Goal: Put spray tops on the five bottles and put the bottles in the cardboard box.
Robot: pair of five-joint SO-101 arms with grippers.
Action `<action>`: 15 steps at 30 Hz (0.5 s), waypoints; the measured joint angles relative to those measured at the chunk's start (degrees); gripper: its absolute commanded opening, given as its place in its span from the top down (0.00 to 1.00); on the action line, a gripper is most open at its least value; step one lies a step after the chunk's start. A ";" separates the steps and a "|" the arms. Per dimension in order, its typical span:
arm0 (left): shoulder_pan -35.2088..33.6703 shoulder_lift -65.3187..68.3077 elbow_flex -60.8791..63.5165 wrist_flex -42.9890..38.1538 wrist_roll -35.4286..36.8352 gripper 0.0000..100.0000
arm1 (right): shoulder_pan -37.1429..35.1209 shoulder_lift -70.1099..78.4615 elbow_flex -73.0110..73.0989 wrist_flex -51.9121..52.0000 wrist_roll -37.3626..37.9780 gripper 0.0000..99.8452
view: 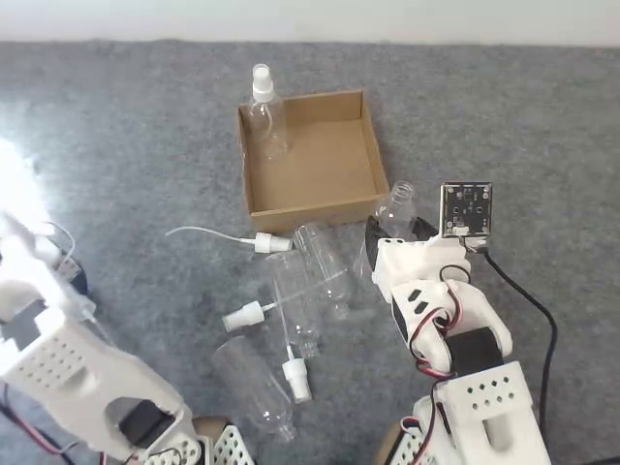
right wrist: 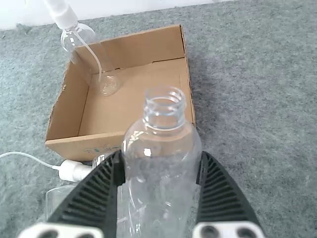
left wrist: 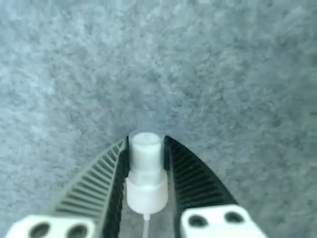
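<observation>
Right claw (right wrist: 161, 166) pinched open bottle (right wrist: 162, 111), upright, just beside cardboard box (right wrist: 133, 44). Left claw (left wrist: 146, 146) pinched spray top (left wrist: 146, 186). Seating likely needed the top centred and the bottle kept vertical.

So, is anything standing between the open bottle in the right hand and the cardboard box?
Nothing visible does. The open bottle in the right hand is held upright just outside the cardboard box, with only the box's own wall between. Inside, one capped bottle stands in a far corner, away from it.
</observation>
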 measured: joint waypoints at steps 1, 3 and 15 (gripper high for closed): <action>-0.26 0.09 -1.14 1.58 0.00 0.98 | 0.00 0.00 0.00 0.00 0.00 0.94; -0.44 0.09 -3.96 4.40 0.09 0.98 | 0.00 0.00 0.00 0.00 0.00 0.94; -0.35 0.09 -21.63 16.70 -0.09 0.99 | 0.00 0.00 0.00 0.00 0.35 0.95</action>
